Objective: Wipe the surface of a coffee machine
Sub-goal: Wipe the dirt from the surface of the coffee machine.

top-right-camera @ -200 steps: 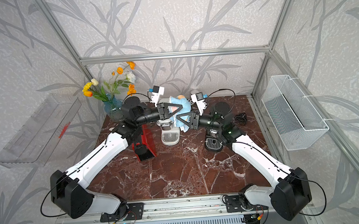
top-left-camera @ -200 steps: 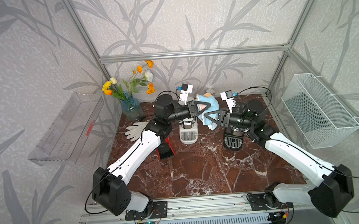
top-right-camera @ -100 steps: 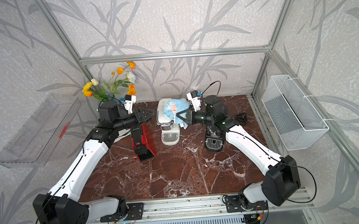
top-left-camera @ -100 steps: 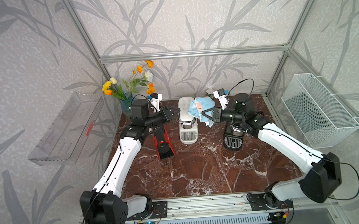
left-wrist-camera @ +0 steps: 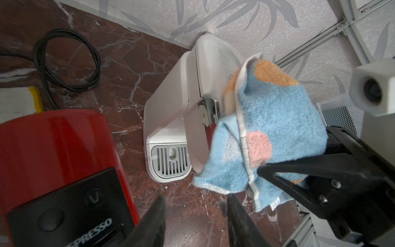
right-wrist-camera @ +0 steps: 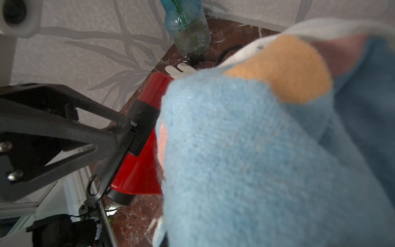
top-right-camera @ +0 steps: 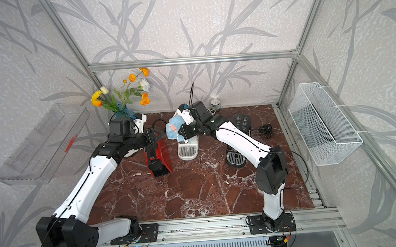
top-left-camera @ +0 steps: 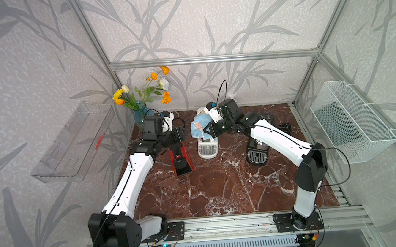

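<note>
Clamps the cloth [top-left-camera: 198,126] in the right pincer [top-left-camera: 206,130], pressed onto the top of the white coffee machine [top-left-camera: 207,150] at 12 o'clock on the surface [top-left-camera: 220,187]. Holds the left pincer [top-left-camera: 185,132] parted and empty (by the red machine [top-left-camera: 180,159], at 9 o'clock).

Fluffy blue terry cloth [left-wrist-camera: 277,119] on matt white plastic coffee machine [left-wrist-camera: 171,102]; glossy red machine [left-wrist-camera: 53,139], polished marble tabletop [left-wrist-camera: 128,64].

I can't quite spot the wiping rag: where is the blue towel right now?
In both top views the blue towel is near the back middle of the table, draped over the top of the white coffee machine, clamped in the right gripper.
</note>
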